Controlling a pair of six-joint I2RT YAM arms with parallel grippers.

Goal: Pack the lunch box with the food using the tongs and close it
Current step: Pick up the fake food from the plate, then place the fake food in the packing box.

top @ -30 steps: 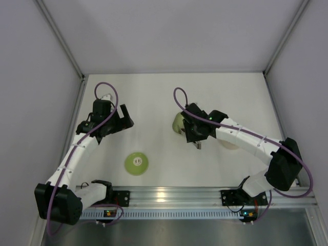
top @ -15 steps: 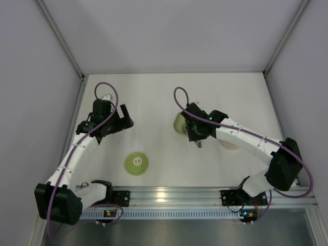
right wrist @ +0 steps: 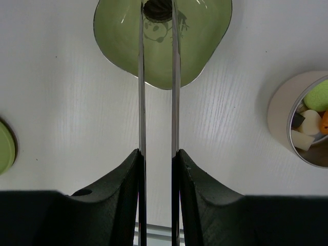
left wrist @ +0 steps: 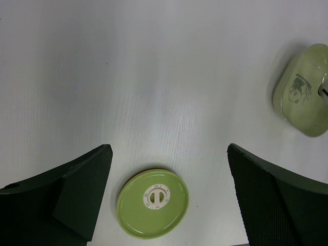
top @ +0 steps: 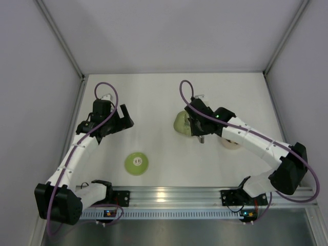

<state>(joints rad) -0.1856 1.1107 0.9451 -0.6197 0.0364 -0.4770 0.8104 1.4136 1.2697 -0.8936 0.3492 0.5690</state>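
Observation:
My right gripper (right wrist: 158, 154) is shut on the silver tongs (right wrist: 141, 102), one slim arm against each finger. The tong tips reach into the light-green dish (right wrist: 200, 41) and pinch a dark brown chunk of food (right wrist: 158, 9). The lunch box (right wrist: 279, 110) stands to the right of the dish, open, with white, orange, green and dark food pieces (right wrist: 309, 124) inside. In the top view my right gripper (top: 199, 128) hangs over the dish (top: 179, 123), and the arm partly hides the lunch box (top: 230, 144). The round green lid (left wrist: 152, 202) lies flat below my open left gripper (left wrist: 168, 148).
My left gripper (top: 124, 117) hovers at the table's left, behind the lid (top: 136, 164). The dish (left wrist: 302, 97) shows at the right edge of the left wrist view. Side walls stand close on the left and right, and a metal rail runs along the near edge.
My right arm has shifted a little away from the near edge, up and to the right, and its jaws have squeezed the tongs narrower. The left arm has not moved.

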